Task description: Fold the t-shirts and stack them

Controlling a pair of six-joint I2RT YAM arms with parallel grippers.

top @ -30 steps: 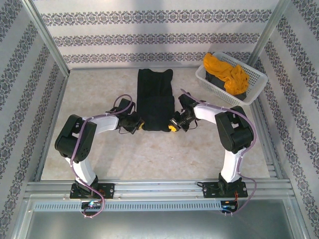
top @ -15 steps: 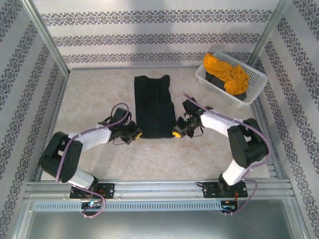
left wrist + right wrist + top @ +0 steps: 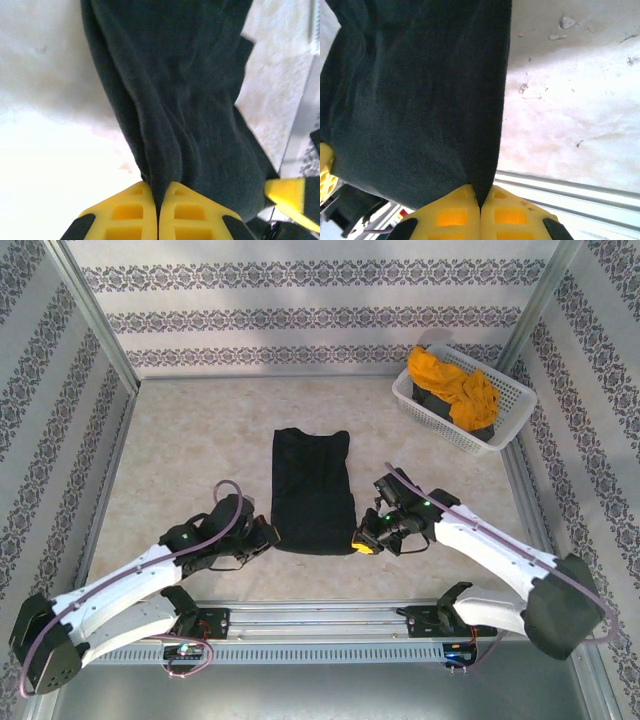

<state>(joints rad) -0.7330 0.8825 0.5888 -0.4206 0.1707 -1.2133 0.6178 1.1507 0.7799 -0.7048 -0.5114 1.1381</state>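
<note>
In the top view the left arm lies low across the lower left of the frame, reaching up and right to the middle. Its left claw (image 3: 268, 533) sits at the lower left corner of the black t-shirt (image 3: 312, 490). In the left wrist view the left claw (image 3: 158, 200), at the bottom centre, has its two yellow fingers pressed together on a pinch of the black t-shirt (image 3: 185, 100), whose fabric runs up and away from them in soft lengthwise folds.

The black t-shirt is folded into a long narrow strip and hangs with its near end held up by both claws and its far part on the pale marbled surface (image 3: 190, 440) at the centre of the top view. Its near end is just above the metal rail (image 3: 320, 612) along the bottom.

To the right of centre, the right claw (image 3: 362, 543) meets the shirt's lower right corner. In the right wrist view the right claw (image 3: 480, 200) is likewise closed tight on the black t-shirt (image 3: 420, 100), gripping its edge, with bare surface to the right.

In the upper right corner of the top view stands a white lattice basket (image 3: 440, 430), well apart from both claws. An orange-yellow t-shirt (image 3: 455, 380) is heaped in it over a dark grey t-shirt (image 3: 433, 405).
</note>
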